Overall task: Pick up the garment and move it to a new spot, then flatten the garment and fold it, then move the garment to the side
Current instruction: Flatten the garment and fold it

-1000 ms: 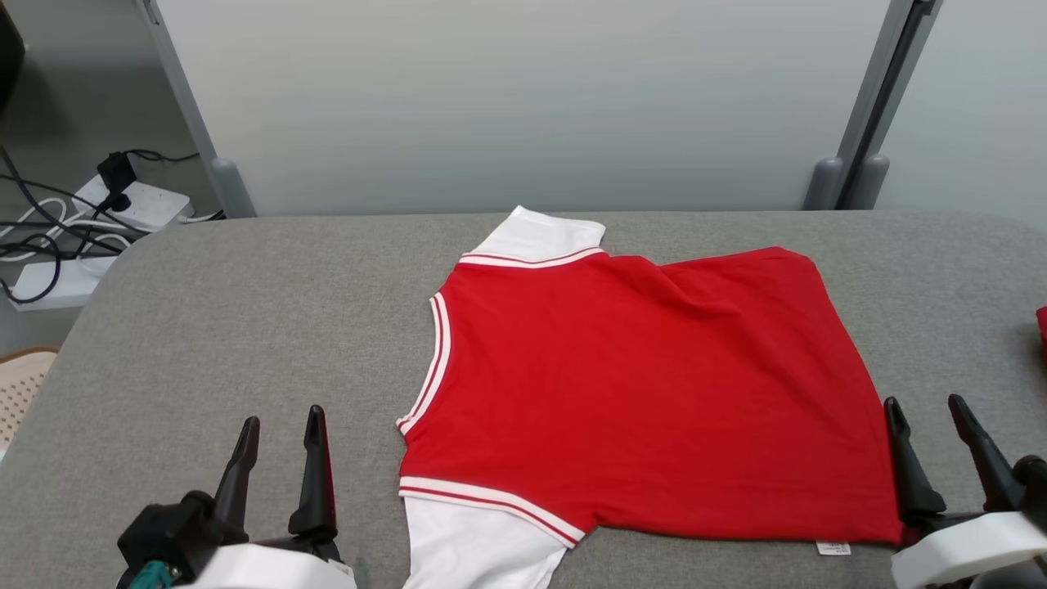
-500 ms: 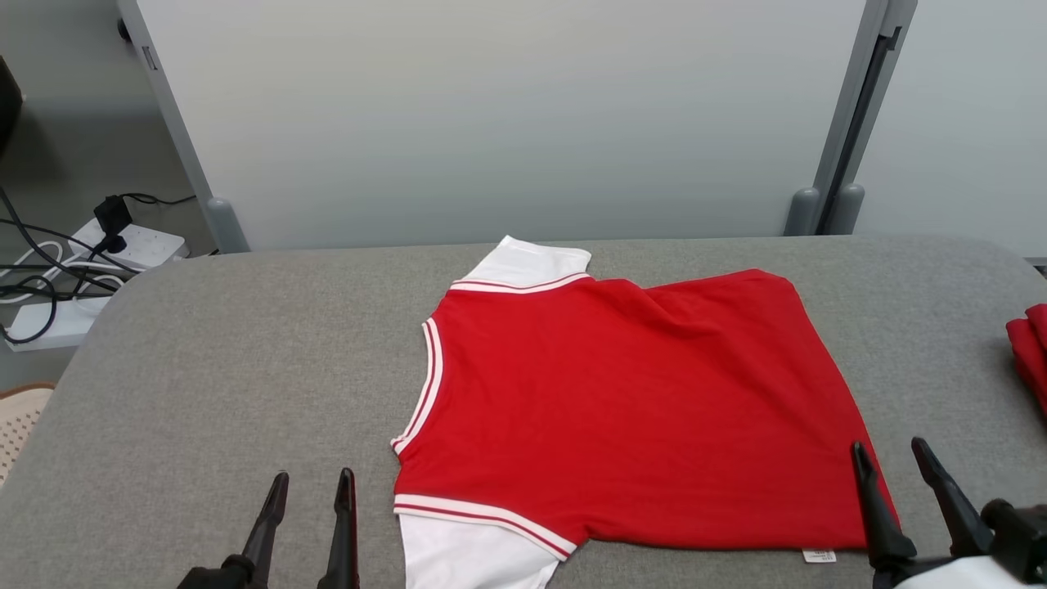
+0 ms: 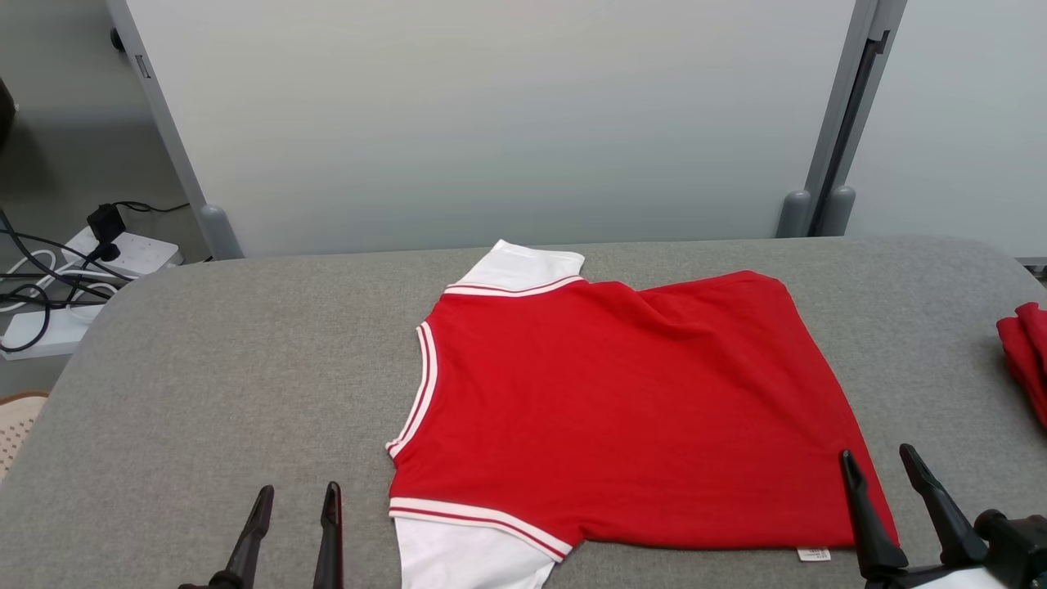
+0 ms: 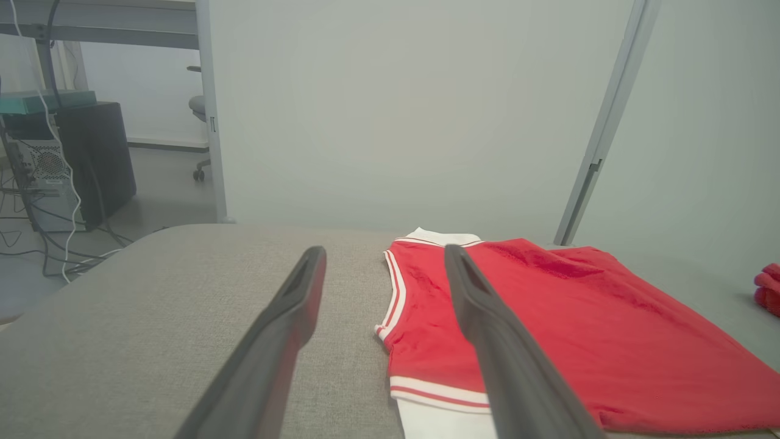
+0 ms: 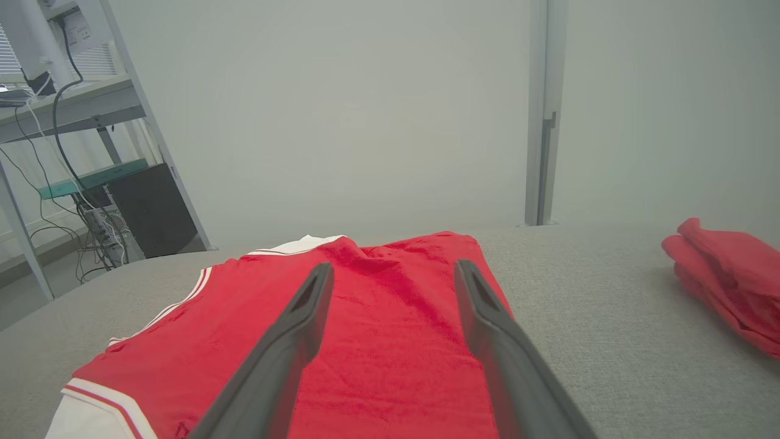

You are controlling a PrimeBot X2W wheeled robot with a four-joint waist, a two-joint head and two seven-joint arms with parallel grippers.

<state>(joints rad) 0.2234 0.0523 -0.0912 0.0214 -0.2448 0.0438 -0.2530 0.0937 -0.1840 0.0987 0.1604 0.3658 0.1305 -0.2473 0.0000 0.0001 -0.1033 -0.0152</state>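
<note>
The garment (image 3: 622,409) is a red T-shirt with white sleeves and red-striped white trim, lying spread flat on the grey padded table (image 3: 204,368), neck toward the left. It also appears in the left wrist view as the garment (image 4: 548,317) and in the right wrist view as the garment (image 5: 378,341). My left gripper (image 3: 296,494) stands open near the front edge, left of the near white sleeve, nothing between its fingers. Beside the garment's near right hem corner, my right gripper (image 3: 878,455) is open and empty too.
A folded red cloth (image 3: 1026,352) lies at the table's right edge, also seen as red cloth (image 5: 731,274). Power strips and cables (image 3: 74,262) sit on the floor at left. Grey partition panels (image 3: 491,123) stand behind the table.
The head camera has tilted up and turned a little, so the table sits lower and the red cloth at right shows more. Both grippers have sunk toward the bottom edge, still open.
</note>
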